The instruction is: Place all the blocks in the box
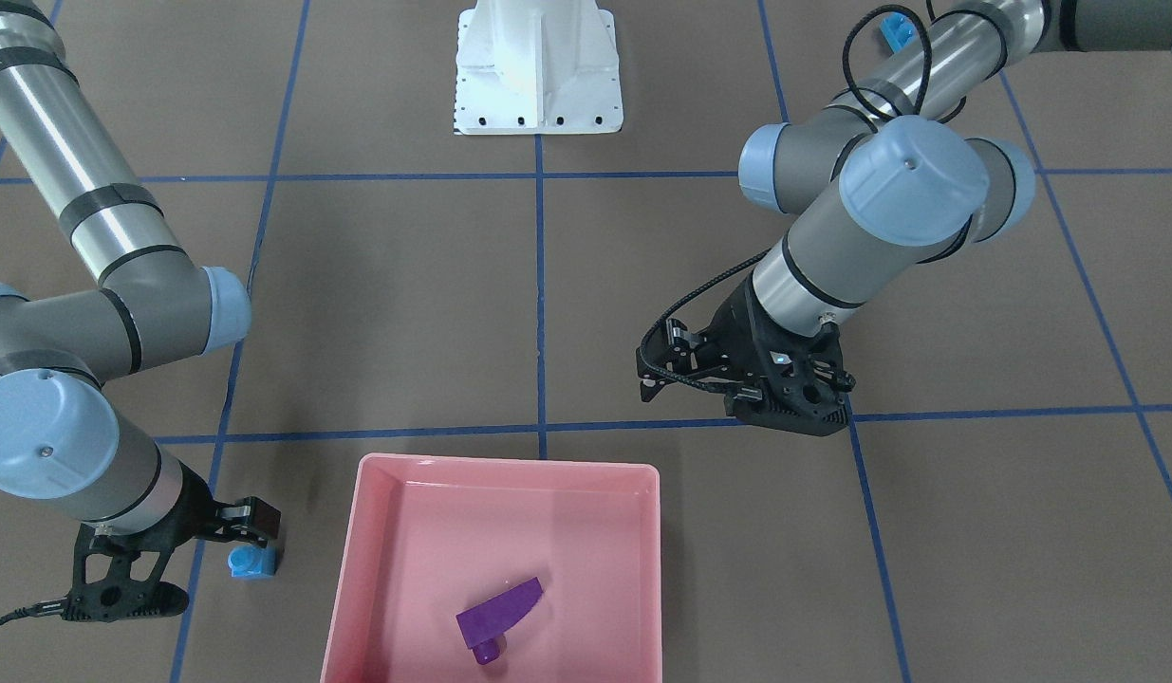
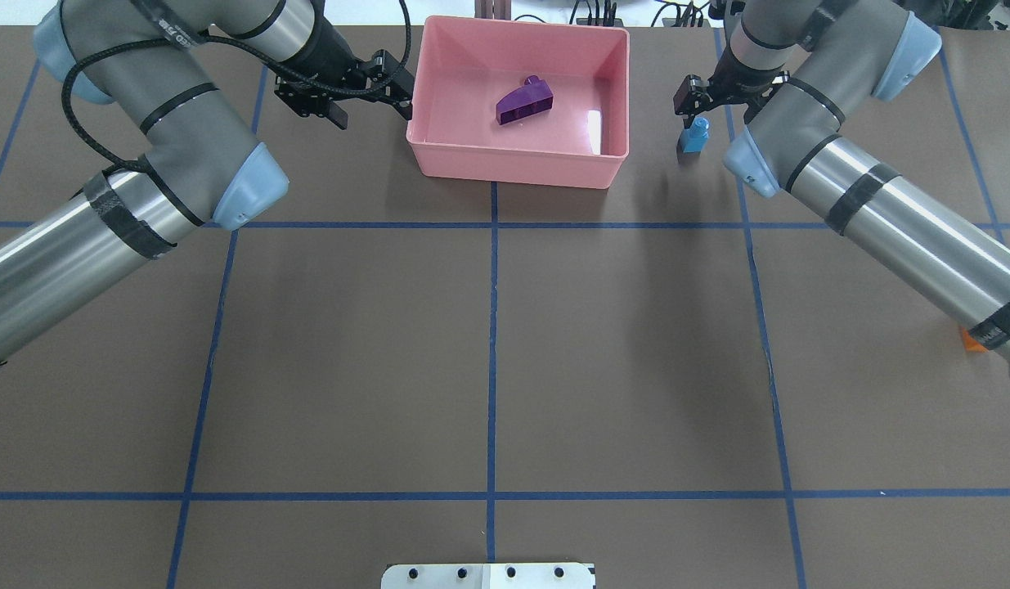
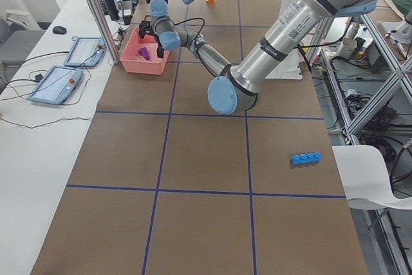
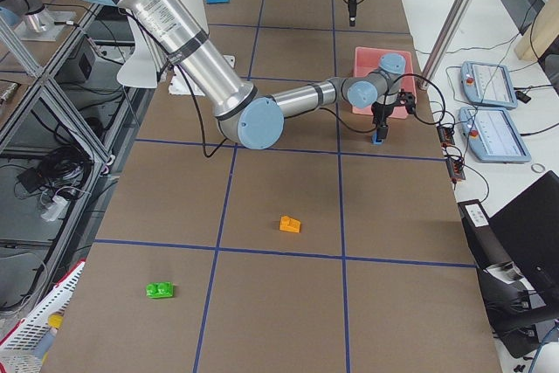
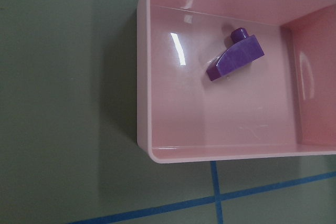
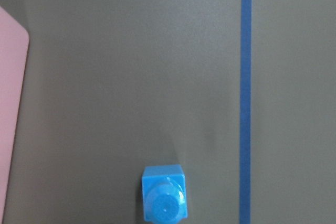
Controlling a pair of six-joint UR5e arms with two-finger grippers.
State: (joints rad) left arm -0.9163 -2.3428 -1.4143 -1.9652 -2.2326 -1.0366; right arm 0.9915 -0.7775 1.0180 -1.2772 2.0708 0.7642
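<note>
The blue one-stud cube (image 1: 253,562) stands on the table, stud up, straight below the right gripper (image 1: 256,529), which hangs just over it with its fingertips close to the stud. The right wrist view shows the cube at its bottom edge but no fingers, though this gripper's jaws stand wide open. The cube is square in plan, with no long axis to line up on, and the right arm is plainly the nearer 1. The pink box (image 1: 510,465) lies near the cube, toward the robot's left with a strip of bare table between them, and already holds 1 block, the purple wedge (image 1: 498,617), lying on its side. The box's low wall is the only thing I judge to stand in the way of the carry. The left gripper (image 1: 658,365) hovers off the box's other side with fingers spread and nothing in them. The other 3 blocks (long blue bar (image 3: 305,158), orange sloped piece (image 4: 290,224), green brick (image 4: 160,289)) lie well apart from the box, as does the white base (image 1: 538,66).
</note>
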